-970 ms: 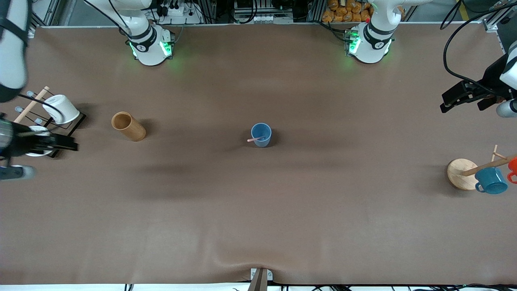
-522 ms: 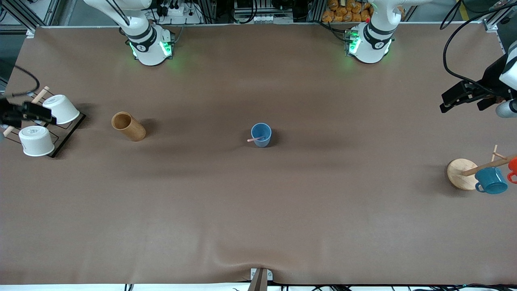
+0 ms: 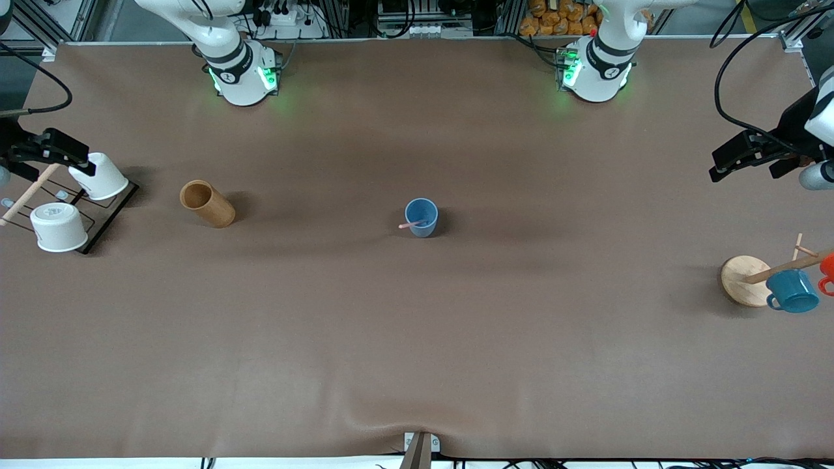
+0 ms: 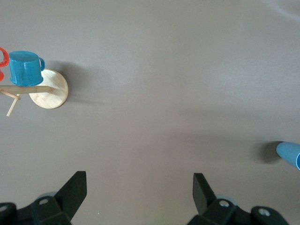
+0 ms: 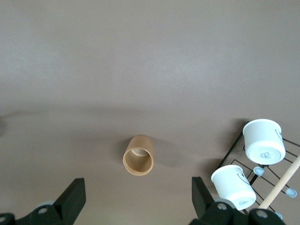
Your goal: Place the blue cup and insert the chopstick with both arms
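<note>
The blue cup [image 3: 421,217] stands upright at the middle of the table, and its edge also shows in the left wrist view [image 4: 289,153]. The pale-pink chopstick [image 3: 412,225] leans inside it, its end poking over the rim. My right gripper [image 3: 55,151] is open and empty, up over the wire rack at the right arm's end of the table; its fingers [image 5: 75,199] stand wide apart. My left gripper [image 3: 733,159] is open and empty, raised over bare table at the left arm's end; its fingers [image 4: 75,192] are spread wide.
A tan wooden cylinder cup [image 3: 206,203] lies between the rack and the blue cup. Two white cups [image 3: 58,226] sit upturned on a black wire rack [image 3: 107,212]. A wooden mug stand [image 3: 745,280] holds a teal mug [image 3: 791,291] and an orange one [image 3: 827,270].
My right arm has swung up and away from the front camera over the wire rack, uncovering the white cups. The left arm, the cup and the chopstick have not moved.
</note>
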Controlling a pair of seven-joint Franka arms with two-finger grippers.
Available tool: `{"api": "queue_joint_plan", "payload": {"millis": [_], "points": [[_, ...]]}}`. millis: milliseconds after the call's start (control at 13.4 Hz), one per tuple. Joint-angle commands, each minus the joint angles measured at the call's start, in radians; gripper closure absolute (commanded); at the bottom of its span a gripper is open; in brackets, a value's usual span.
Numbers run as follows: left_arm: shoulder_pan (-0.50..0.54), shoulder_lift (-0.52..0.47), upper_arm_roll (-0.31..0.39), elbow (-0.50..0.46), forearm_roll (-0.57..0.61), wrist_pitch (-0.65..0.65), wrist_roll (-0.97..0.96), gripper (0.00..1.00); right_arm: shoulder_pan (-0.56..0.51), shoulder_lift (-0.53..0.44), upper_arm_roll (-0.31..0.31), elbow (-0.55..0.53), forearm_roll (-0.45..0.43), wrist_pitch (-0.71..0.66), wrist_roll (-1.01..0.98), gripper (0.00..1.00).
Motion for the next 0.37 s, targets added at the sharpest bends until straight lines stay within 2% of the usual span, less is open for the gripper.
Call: {"api": "queue_joint_plan", "payload": {"millis": [0,149,299], "points": [[-0.003,-0.004,-0.001,0.012,0.020,-0.004,0.026,0.00,-0.002,0.038,0.009,0.082,-0.027,-0.009,-0.005,0.00],[-0.001,-0.004,0.001,0.012,0.020,-0.006,0.025,0.00,0.000,0.039,0.010,0.084,-0.022,-0.009,0.021,0.00],[-0.001,-0.004,0.001,0.012,0.021,-0.006,0.025,0.00,-0.014,0.039,0.052,0.086,-0.027,-0.005,0.039,0.00]]}}
